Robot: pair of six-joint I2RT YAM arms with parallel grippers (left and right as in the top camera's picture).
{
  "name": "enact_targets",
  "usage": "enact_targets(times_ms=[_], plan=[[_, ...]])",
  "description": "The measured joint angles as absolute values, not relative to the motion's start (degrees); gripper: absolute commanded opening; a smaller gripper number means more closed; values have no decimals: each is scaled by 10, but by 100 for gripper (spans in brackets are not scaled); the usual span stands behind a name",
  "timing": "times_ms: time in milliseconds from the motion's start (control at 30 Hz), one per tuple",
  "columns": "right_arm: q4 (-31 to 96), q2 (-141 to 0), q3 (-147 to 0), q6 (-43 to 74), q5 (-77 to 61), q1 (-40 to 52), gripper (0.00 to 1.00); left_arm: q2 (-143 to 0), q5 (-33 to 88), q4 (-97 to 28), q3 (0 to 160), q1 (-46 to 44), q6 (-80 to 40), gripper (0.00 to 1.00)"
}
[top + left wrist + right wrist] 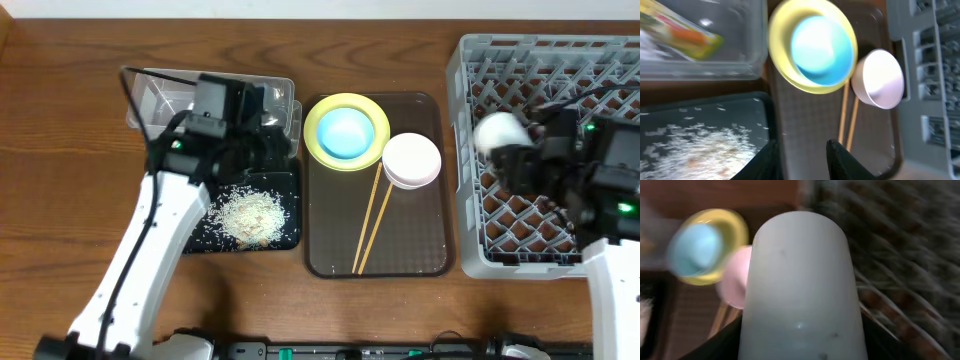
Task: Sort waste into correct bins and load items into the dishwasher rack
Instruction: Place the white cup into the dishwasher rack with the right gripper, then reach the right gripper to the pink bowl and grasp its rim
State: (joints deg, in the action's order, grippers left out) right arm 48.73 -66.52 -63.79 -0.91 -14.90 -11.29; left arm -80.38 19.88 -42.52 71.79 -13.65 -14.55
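Observation:
My right gripper (800, 337) is shut on the small white cup (497, 132), holding it over the left part of the grey dishwasher rack (480, 240). My left gripper (802, 152) is open and empty above the seam between the black tray (715, 105) and the brown tray (810, 120). Whitish rice grains (250, 215) lie in the black tray. The clear tub (150, 100) holds the green-and-yellow wrapper (685, 32). On the brown tray, the blue bowl (345, 132) sits in the yellow plate (320, 145), beside the pink bowl (412, 160) and two chopsticks (372, 220).
The left arm reaches from the front edge over the clear tub and the black tray. The rack fills the right side of the wooden table (60, 200). The brown tray stands between the bins and the rack.

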Motion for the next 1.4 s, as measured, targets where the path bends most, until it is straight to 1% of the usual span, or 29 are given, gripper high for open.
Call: enact_targets(times_ms=[167, 333, 467, 667, 800, 867, 900, 933, 1000, 1033, 1067, 1133, 1300, 1400], plan=[[557, -677, -678, 25, -51, -156, 1, -792, 163, -427, 718, -136, -143, 35], [606, -714, -684, 53, -5, -207, 1, -792, 150, -430, 718, -136, -141, 35], [634, -761, -684, 67, 13, -243, 1, -792, 147, -431, 718, -136, -139, 35], [642, -809, -684, 73, 23, -266, 1, -792, 146, -431, 718, -136, -136, 35], [643, -840, -684, 73, 21, -267, 6, -792, 146, -431, 718, -136, -136, 36], [642, -855, -684, 73, 20, -267, 13, -792, 146, -431, 718, -136, -136, 36], [641, -864, -684, 73, 18, -267, 22, -792, 146, -431, 718, -136, -136, 36], [641, -871, -684, 73, 17, -267, 37, -792, 146, -431, 718, -136, -136, 36], [640, -886, -684, 73, 10, -267, 77, -792, 146, -431, 718, -136, -136, 36], [638, -891, -684, 76, 6, -267, 88, -792, 146, -431, 718, -136, -136, 36], [635, -896, -684, 76, 0, -267, 94, -792, 146, -431, 718, -136, -136, 36], [628, -900, -684, 78, -10, -267, 96, -792, 146, -431, 718, -136, -136, 36], [626, -900, -690, 78, -35, -268, 89, -792, 146, -432, 718, -136, -136, 36], [625, -897, -717, 79, -55, -268, 86, -792, 130, -452, 718, -136, -137, 35]])
